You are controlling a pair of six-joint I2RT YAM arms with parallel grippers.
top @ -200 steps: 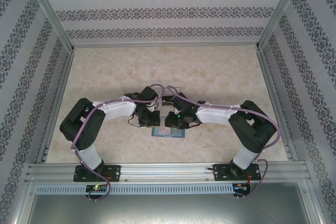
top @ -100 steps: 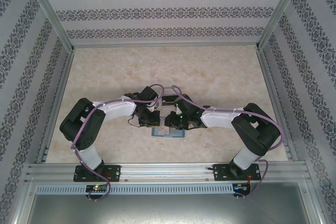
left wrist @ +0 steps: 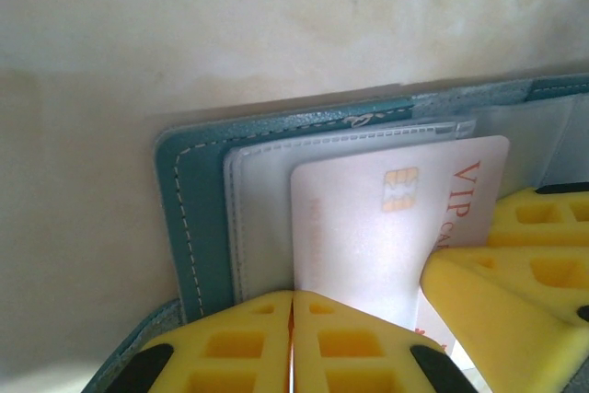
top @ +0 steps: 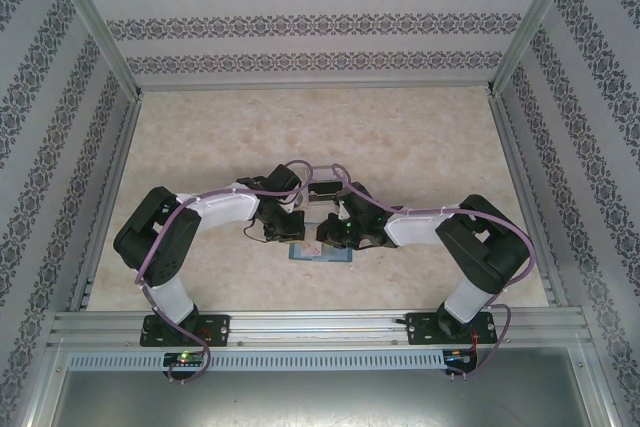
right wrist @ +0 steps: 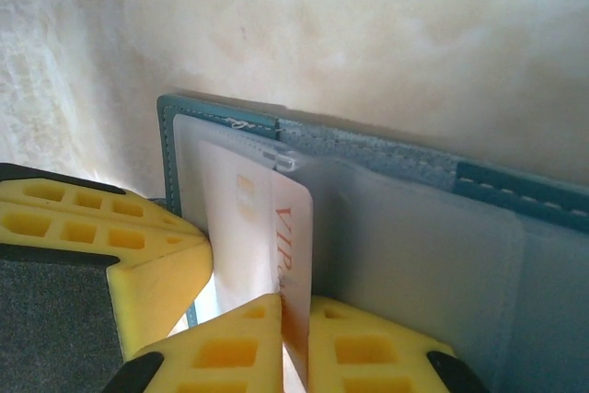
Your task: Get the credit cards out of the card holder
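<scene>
The teal card holder (top: 322,255) lies open on the table between both arms. In the left wrist view its teal edge (left wrist: 198,209) frames a clear sleeve with a white VIP credit card (left wrist: 386,227) partly slid out. My left gripper (left wrist: 293,296) is shut, its tips together and resting on the sleeve at the card's left edge. My right gripper (right wrist: 294,306) is shut on the card (right wrist: 294,227), pinching its free edge between the yellow fingers. The holder's right panel (right wrist: 515,227) lies flat beside it. From above, the left gripper (top: 285,229) and right gripper (top: 335,232) nearly touch.
The beige marbled table (top: 400,147) stretches behind the holder, walled by patterned panels and aluminium rails (top: 300,327). The left gripper's yellow finger (right wrist: 138,246) sits close beside the right gripper's fingers.
The right gripper has closed its fingers onto the card's edge, and its forearm has shifted slightly outward to the right. The left arm and the holder have stayed put.
</scene>
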